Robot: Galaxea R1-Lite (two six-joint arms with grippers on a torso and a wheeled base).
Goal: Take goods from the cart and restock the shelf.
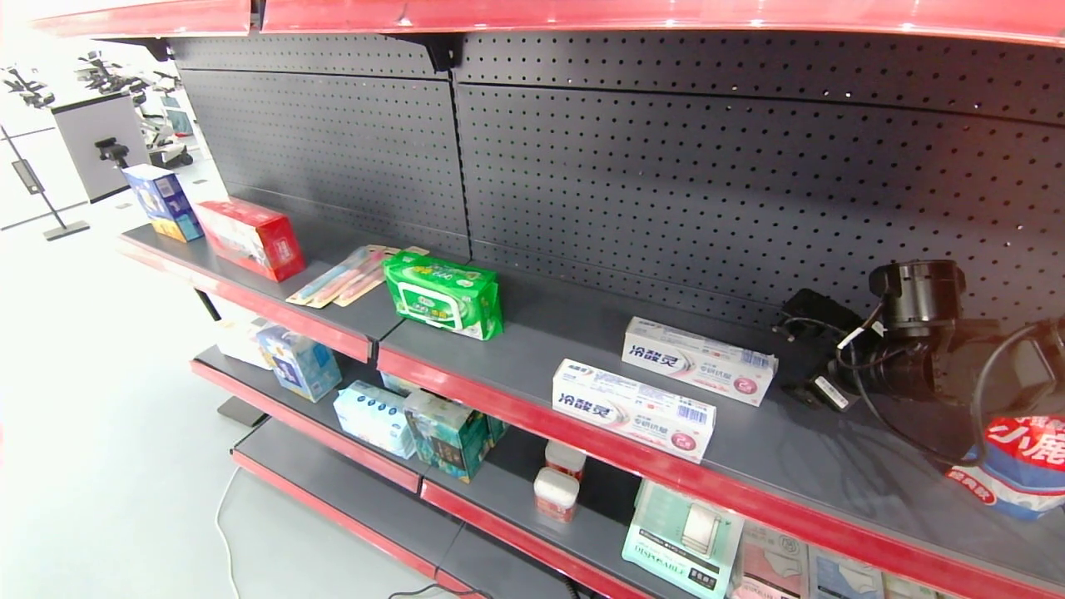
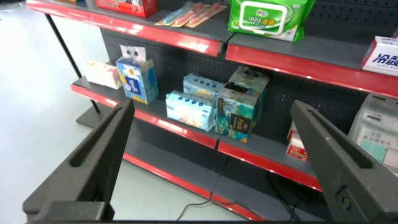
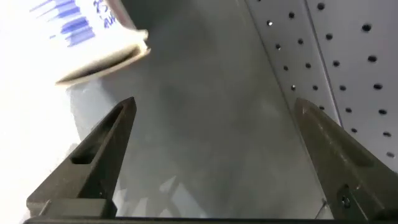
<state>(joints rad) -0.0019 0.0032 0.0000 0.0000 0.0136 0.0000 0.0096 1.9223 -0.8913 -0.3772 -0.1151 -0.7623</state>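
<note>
"Two, both toothpaste: the front box lay flat along the red lip of the shelf, and the rear box sat just behind it, not touching."

"And the right gripper?"

"Spread wide and holding nothing, low over bare shelf between the rear box and the back panel. What looked like that box's end showed near one finger."

"The left gripper?"

"Gaping and empty too, facing the lower shelves."

"What could have gone wrong?"

"I judged the rear box most at risk. A sideways pull-out could have clipped its end and skewed it, or shoved it into the front box, which sat at the lip and might have tipped off. A swing the other way could have knocked a finger against the panel."
</note>
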